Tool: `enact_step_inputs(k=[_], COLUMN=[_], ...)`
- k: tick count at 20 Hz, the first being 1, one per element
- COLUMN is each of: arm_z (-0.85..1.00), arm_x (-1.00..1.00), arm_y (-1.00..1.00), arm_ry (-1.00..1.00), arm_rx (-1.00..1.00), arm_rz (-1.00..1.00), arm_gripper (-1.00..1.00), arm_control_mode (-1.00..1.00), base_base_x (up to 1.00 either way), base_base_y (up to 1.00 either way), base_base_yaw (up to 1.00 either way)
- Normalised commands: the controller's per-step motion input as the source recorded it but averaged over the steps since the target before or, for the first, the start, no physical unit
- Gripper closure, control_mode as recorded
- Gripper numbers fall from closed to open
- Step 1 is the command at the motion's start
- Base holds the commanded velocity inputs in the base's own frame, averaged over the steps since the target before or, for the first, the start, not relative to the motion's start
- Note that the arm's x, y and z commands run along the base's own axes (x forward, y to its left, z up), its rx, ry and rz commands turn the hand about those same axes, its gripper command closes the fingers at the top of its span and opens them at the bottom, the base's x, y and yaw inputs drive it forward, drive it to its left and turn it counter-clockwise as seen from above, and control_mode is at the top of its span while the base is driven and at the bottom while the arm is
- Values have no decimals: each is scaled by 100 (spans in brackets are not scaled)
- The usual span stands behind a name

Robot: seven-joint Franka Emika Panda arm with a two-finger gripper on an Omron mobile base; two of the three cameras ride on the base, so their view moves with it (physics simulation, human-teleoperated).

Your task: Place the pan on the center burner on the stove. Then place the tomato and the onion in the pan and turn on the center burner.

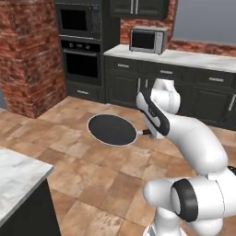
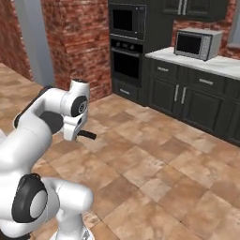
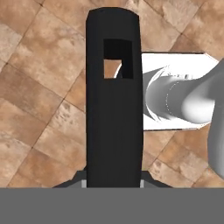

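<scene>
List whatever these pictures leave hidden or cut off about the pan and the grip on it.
- Left base view: the pan's handle end and the gripper are behind the arm's forearm.
- Right base view: the pan's round body is mostly behind the arm's upper links; only the handle and a dark part of the body show.
- Hand view: the handle runs to the bottom edge, where the fingers close on it; the pan's bowl lies out of frame.
</scene>
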Motion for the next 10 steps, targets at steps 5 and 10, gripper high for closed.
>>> enact_step_inputs(k=[5, 10], arm_z=[0, 0], arm_x=[0, 0], arm_y=[0, 0], arm_ry=[0, 0], arm_rx=[0, 0], arm_rz=[0, 0], arm_gripper=[100, 100], arm_control_mode=[100, 100], base_base_x=[46, 42], base_base_y=[-18, -29], base_base_yaw=[39, 37])
